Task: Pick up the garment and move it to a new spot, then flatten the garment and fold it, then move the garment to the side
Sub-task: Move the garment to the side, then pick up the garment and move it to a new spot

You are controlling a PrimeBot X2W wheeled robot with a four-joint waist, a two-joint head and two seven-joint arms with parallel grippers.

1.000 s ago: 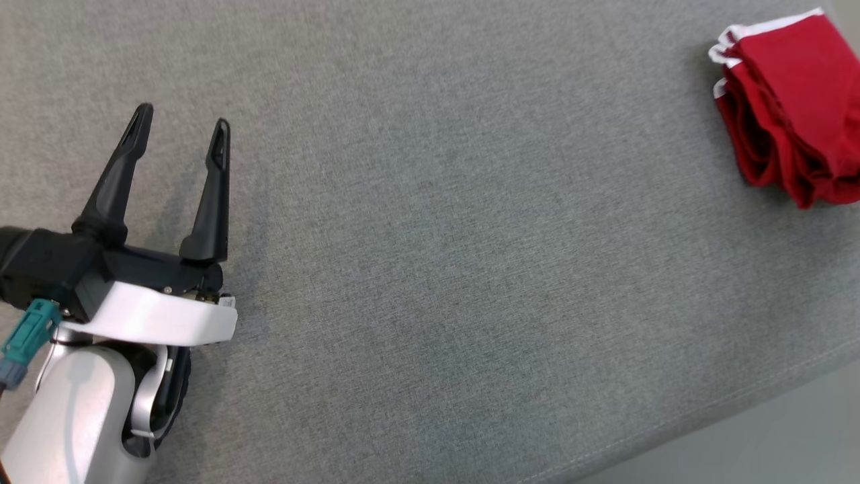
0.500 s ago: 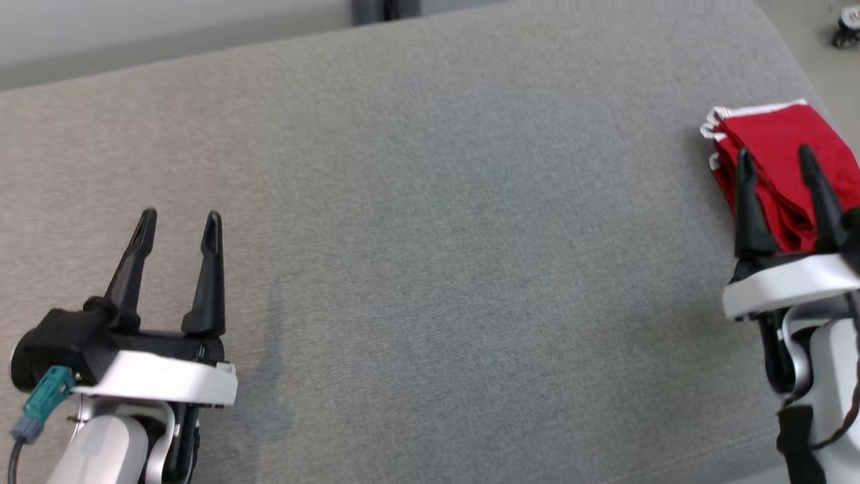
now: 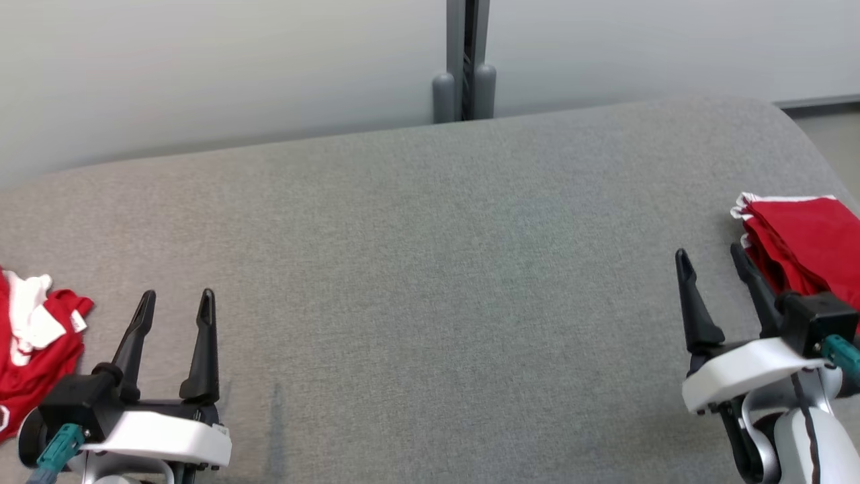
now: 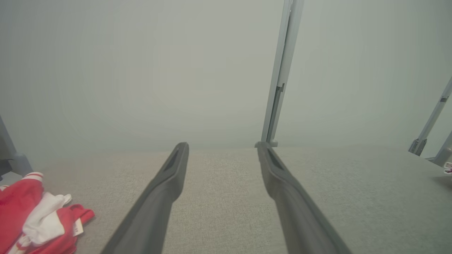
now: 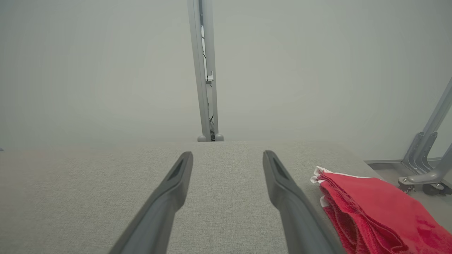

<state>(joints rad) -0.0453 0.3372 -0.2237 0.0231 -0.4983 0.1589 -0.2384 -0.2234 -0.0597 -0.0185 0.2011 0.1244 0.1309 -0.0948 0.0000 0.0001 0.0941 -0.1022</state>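
Left gripper [image 3: 177,296]: jaws spread wide, fingers pointing forward, holding nothing; right gripper [image 3: 710,255]: likewise spread, empty.

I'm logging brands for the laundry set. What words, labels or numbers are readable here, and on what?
No text can be read.
The white tag on the crumpled garment is too small and blurred to read.
The folded garment shows no print.

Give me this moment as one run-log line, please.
left gripper: open, empty | right gripper: open, empty | folded red garment: grey surface, right edge | crumpled red-and-white garment: left edge
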